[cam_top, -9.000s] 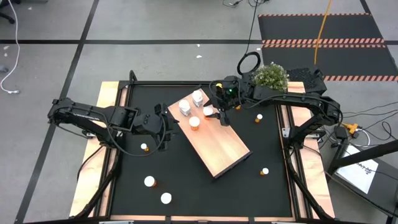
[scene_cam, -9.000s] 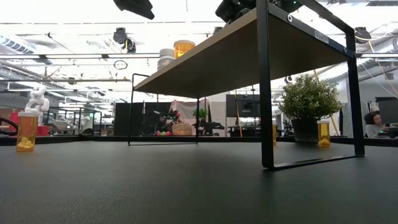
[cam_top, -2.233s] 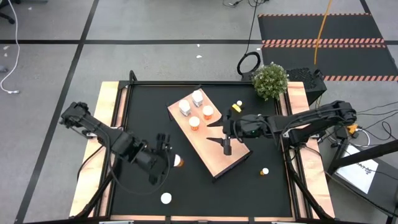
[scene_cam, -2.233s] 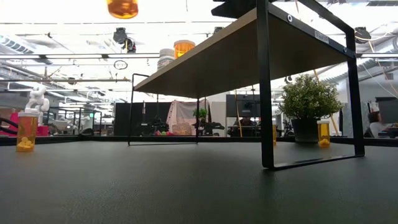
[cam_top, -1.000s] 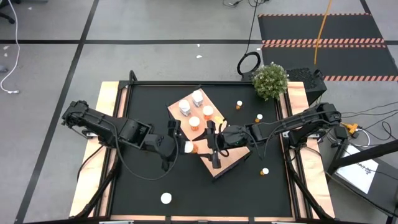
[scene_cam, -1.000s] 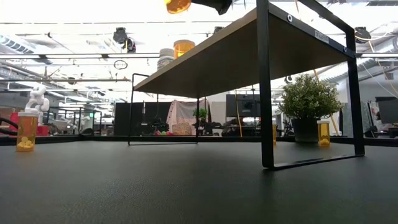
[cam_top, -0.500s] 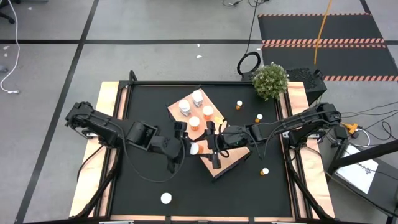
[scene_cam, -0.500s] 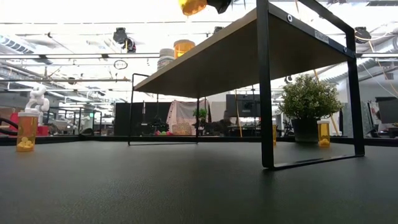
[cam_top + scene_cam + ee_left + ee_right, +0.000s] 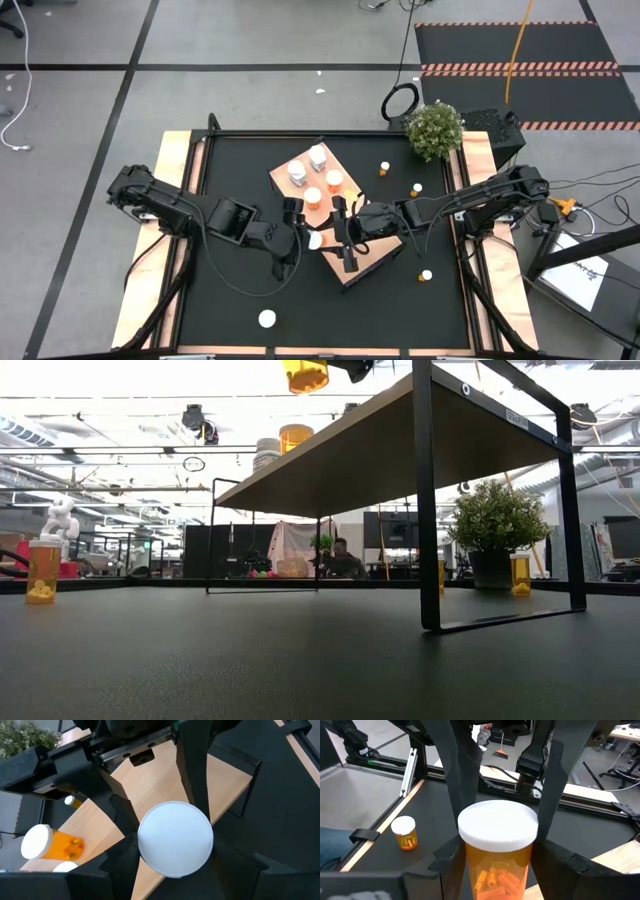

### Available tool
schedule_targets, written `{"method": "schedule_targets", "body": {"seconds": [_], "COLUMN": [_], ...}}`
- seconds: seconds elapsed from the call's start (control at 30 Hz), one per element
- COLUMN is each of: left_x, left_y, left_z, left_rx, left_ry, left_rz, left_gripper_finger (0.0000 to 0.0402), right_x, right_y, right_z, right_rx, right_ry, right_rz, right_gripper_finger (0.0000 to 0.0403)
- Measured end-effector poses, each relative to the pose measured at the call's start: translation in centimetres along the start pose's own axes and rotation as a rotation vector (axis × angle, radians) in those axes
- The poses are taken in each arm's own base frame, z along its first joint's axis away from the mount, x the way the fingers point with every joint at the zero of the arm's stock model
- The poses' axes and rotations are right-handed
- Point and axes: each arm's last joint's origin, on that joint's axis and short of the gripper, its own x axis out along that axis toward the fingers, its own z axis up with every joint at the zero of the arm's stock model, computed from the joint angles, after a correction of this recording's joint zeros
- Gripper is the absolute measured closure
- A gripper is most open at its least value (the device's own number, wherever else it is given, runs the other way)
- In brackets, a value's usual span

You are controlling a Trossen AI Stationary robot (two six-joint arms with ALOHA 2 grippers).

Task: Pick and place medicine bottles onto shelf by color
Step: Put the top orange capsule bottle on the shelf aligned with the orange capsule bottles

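Gripping one orange medicine bottle (image 9: 497, 855) from both sides: left gripper (image 9: 298, 232) and right gripper (image 9: 335, 235) are each clamped on it, held above the shelf (image 9: 372, 245) edge at 9 o'clock. Four more bottles (image 9: 318, 157) sit at the shelf's 11 o'clock end.

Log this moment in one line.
left gripper: holds orange bottle | right gripper: at orange bottle | place: over shelf edge

Robotics lab, open-plan: we note taped grey floor (image 9: 90, 70), hazard-striped mats (image 9: 520, 45), exposed ceiling ducts (image 9: 120, 455), framed black tabletop (image 9: 230, 320), distant workstations.
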Motion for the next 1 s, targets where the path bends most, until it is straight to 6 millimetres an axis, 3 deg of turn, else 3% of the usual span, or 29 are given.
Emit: {"method": "schedule_targets", "body": {"seconds": [0.47,0.63,1.0], "left_x": [-0.7,-2.0,-2.6], "left_y": [-0.1,-0.1,-2.0], "left_z": [0.8,0.7,-0.7], "left_rx": [0.017,-0.037,-0.166], "left_ry": [-0.088,-0.082,0.024], "left_rz": [0.039,0.117,0.117], "left_gripper_finger": [0.008,0.0074,0.0073], "right_x": [-0.8,-1.6,-4.2], "right_y": [-0.8,-2.1,-6.4], "right_z": [0.3,0.3,-2.6], "right_rx": [-0.031,-0.038,-0.015], "right_ry": [0.0,-0.003,-0.056], "right_rz": [0.075,0.102,0.096], "right_gripper_finger": [0.0205,0.0204,0.0204]}}
